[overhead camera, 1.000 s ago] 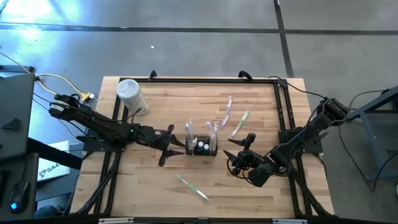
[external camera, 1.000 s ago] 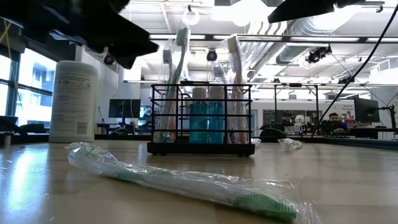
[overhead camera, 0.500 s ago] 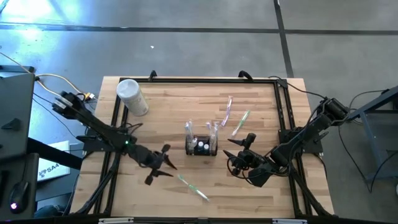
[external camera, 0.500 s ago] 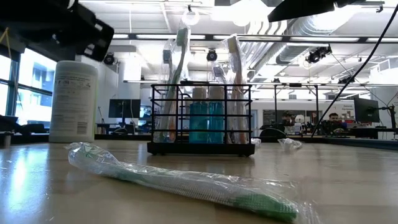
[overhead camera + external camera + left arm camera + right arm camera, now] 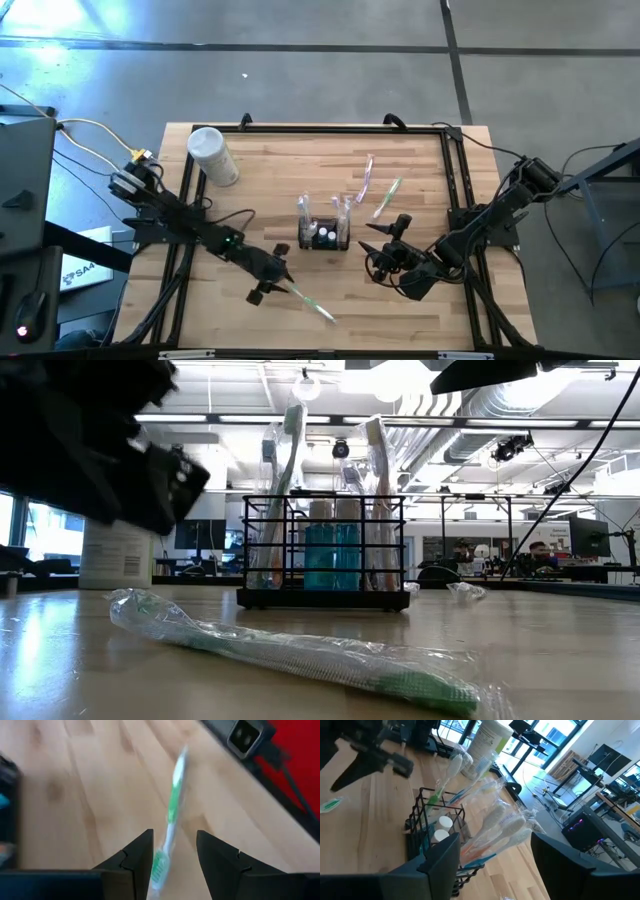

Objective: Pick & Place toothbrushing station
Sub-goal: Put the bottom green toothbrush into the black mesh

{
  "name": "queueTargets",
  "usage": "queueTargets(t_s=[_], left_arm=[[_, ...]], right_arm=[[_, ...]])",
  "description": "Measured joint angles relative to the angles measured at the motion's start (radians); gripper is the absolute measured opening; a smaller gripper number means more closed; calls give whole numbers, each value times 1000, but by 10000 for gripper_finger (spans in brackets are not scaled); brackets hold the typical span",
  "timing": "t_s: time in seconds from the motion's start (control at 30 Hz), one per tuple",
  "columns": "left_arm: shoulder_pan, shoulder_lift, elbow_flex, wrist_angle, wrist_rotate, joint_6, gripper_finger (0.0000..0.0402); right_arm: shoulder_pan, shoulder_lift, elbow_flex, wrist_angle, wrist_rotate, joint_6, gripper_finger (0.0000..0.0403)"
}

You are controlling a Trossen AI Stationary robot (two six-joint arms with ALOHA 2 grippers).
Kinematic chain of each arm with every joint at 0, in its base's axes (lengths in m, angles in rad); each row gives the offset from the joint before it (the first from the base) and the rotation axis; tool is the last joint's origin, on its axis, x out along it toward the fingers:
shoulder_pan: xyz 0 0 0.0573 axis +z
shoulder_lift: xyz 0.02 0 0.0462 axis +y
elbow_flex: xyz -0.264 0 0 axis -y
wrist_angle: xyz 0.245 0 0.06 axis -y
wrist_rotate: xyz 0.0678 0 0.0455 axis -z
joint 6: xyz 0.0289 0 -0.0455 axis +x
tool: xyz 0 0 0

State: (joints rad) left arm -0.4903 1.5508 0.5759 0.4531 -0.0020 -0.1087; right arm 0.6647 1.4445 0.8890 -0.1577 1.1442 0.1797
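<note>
The black wire caddy (image 5: 324, 233) stands on its base at mid-table, with wrapped toothbrushes and blue bottles upright in it; it also shows in the low view (image 5: 322, 550) and the right wrist view (image 5: 432, 827). A wrapped green toothbrush (image 5: 308, 299) lies flat near the table's front edge, seen close in the low view (image 5: 300, 655). My left gripper (image 5: 270, 284) is open above that toothbrush's left end. In the left wrist view the toothbrush (image 5: 172, 805) runs between the fingers of my left gripper (image 5: 172, 857) without touching them. My right gripper (image 5: 385, 247) is open and empty, right of the caddy.
A white cylindrical container (image 5: 212, 155) stands at the far left. Two more wrapped toothbrushes (image 5: 367, 178) (image 5: 388, 196) lie beyond the caddy to the right. A black frame (image 5: 455, 180) borders the table.
My left gripper has gone from beside the caddy's left side toward the table's near edge, turning as it went. It now stands over the left end of the wrapped green toothbrush, and lower in the low view. The toothbrush and caddy have stayed put.
</note>
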Motion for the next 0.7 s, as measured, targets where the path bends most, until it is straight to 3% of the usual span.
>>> queueTargets(t_s=[0.2, 0.7], left_arm=[[41, 60, 84, -160, 102, -64, 150], [39, 67, 100, -269, 79, -9, 150]], right_arm=[[0, 0, 0, -1, -47, 0, 236], [0, 0, 0, 15, -74, -23, 236]])
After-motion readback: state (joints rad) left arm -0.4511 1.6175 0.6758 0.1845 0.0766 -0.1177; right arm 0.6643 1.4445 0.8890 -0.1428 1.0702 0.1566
